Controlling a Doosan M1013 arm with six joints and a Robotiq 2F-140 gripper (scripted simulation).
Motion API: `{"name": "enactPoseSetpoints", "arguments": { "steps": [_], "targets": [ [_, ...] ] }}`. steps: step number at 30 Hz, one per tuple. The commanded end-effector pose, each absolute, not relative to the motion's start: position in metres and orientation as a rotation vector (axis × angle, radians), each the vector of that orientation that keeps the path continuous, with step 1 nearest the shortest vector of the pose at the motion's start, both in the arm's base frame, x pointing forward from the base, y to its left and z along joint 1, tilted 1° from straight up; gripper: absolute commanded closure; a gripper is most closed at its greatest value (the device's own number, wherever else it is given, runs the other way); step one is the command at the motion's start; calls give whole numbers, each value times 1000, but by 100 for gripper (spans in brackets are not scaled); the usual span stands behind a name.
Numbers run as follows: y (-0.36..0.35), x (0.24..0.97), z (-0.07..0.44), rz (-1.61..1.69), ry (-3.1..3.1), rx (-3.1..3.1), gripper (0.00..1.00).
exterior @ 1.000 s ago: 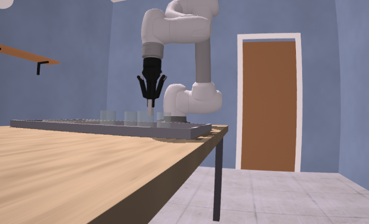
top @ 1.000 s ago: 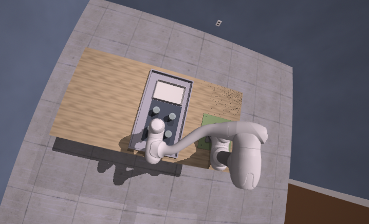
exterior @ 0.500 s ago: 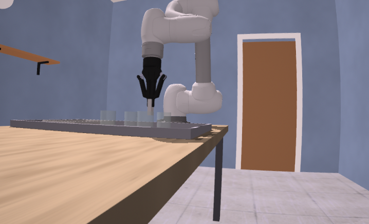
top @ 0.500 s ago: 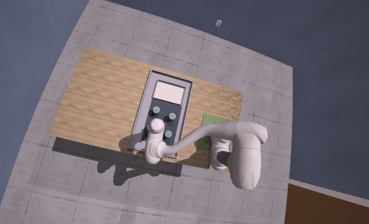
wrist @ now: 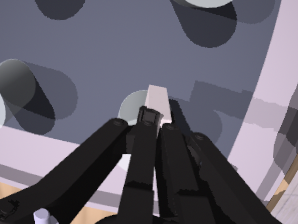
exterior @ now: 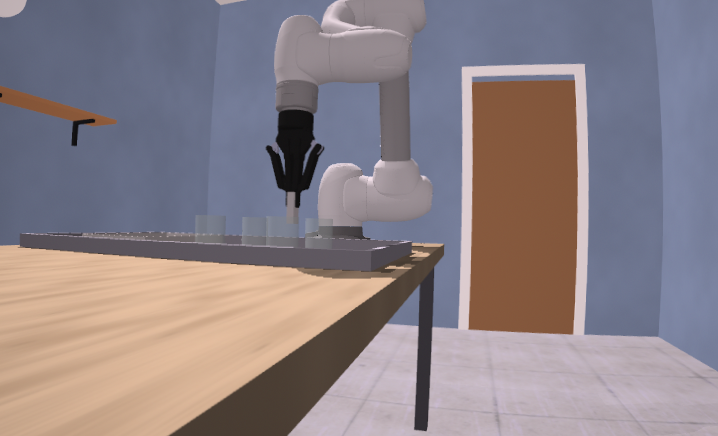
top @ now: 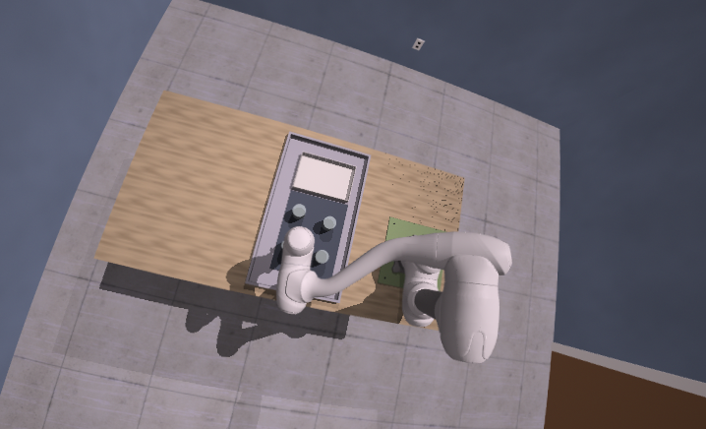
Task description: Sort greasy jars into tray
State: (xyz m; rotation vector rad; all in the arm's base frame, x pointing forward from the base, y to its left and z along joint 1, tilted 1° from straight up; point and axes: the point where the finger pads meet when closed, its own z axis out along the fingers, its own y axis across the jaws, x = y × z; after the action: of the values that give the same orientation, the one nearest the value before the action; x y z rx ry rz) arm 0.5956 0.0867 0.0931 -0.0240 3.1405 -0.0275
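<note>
Above mat [top: 313, 234], hand [exterior: 292, 208] closed on a small white block

One camera looks down from high up. One sits low by the table's edge. One rides the wrist, very close. All see the jars on the mat [top: 291, 205].

A pale arm [exterior: 351, 48] reaches down over a wooden table [exterior: 134, 324], its black gripper [exterior: 293, 208] closed, fingertips pinching a small white block among four clear jars [exterior: 210, 228] on a low grey steel top [exterior: 215, 251]; whether the tips touch a jar cannot be told. The arm's base joints [exterior: 372, 194] sit at the table's far right. Behind, a brown door [exterior: 523, 205] in a white frame and a wall shelf [exterior: 42, 105] at left
</note>
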Motion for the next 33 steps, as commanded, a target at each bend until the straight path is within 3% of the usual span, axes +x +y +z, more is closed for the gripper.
{"name": "enactPoseSetpoints", "arguments": {
  "steps": [1,33],
  "targets": [
    [86,600,95,-25,3141,-13,100],
    [86,567,87,-25,3141,-13,100]
  ]
}}
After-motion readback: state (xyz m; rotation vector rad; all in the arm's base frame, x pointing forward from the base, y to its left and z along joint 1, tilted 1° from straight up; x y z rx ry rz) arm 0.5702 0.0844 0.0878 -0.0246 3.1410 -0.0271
